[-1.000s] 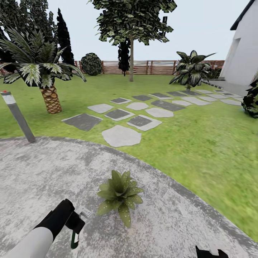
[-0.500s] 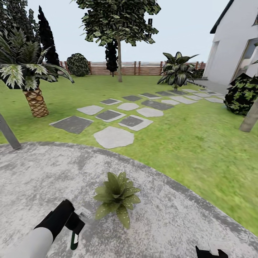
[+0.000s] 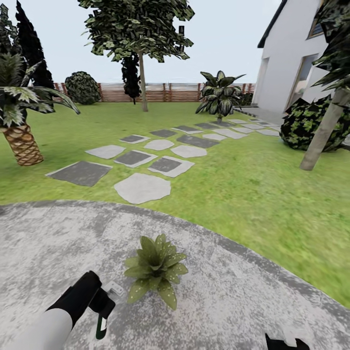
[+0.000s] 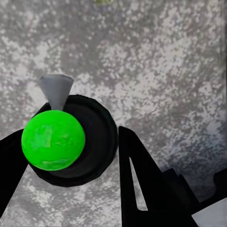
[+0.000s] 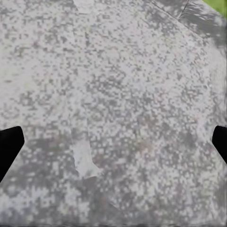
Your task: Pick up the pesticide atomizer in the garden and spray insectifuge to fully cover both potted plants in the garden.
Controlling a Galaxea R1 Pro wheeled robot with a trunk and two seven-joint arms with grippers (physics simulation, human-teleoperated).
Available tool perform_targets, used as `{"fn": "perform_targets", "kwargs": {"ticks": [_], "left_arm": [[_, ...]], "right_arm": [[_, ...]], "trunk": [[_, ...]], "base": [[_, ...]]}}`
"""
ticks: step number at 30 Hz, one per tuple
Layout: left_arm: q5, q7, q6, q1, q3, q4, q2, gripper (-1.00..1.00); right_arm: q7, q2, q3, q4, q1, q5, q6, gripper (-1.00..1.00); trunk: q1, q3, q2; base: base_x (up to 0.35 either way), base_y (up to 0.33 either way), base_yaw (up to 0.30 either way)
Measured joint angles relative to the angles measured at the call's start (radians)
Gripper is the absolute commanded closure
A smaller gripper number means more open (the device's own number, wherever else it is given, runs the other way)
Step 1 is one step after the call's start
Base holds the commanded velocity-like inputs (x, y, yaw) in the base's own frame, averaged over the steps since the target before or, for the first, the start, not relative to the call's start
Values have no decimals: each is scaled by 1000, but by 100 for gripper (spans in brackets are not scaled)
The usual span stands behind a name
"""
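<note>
Head view: the whole picture has slid leftward since a second ago, so the camera has turned right. The white house (image 3: 291, 63) now fills more of the upper right, and the small rosette of green pointed leaves, the potted plant (image 3: 154, 269), sits a little left of where it was, at lower centre on the speckled grey stone patio (image 3: 233, 296). The robot seems to be lining up to spray. The left gripper (image 3: 99, 306) at lower left is just beside the plant.

Left wrist view: its black fingers are closed around the dark round-bodied pesticide atomizer (image 4: 71, 142) with green cap and grey nozzle.

Right wrist view: the right gripper (image 5: 113, 142) is spread wide, holding nothing, over patio.
</note>
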Motion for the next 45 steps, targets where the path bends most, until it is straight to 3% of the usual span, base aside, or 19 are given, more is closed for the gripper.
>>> {"fn": "perform_targets", "kwargs": {"ticks": [5,9,11,15,20,24,27,34,45], "left_arm": [[-3,-5,0,5,-6,1,5,100],[-9,-11,-1,39,-8,1,20,100],[-6,-20,-27,45,-12,12,21,100],[-13,-93,-78,46,-21,30,16,100],[-22,-106,-81,46,-38,32,22,100],[-86,-105,-72,46,-39,32,19,100],[-113,-105,-68,46,-38,32,19,100],[-119,-107,-66,45,-32,28,20,100],[-114,-107,-67,43,-28,18,20,100]], "right_arm": [[0,0,0,-1,0,0,0,-100],[0,0,0,0,0,0,0,-100],[0,0,0,-1,0,0,0,-100],[0,0,0,0,0,0,0,-100],[0,0,0,-1,0,0,0,-100],[0,0,0,0,0,0,0,-100],[0,0,0,1,0,0,0,-100],[0,0,0,1,-1,0,0,-100],[0,0,0,1,0,0,0,-100]], "trunk": [[0,0,0],[0,0,0],[0,0,0],[0,0,0],[0,0,0],[0,0,0],[0,0,0],[0,0,0],[0,0,0]], "base": [[0,0,-133],[0,0,-12],[0,0,-1],[0,0,0],[-14,18,0],[-167,179,-37],[-220,233,-210],[-158,275,-272],[61,335,-279]]}}
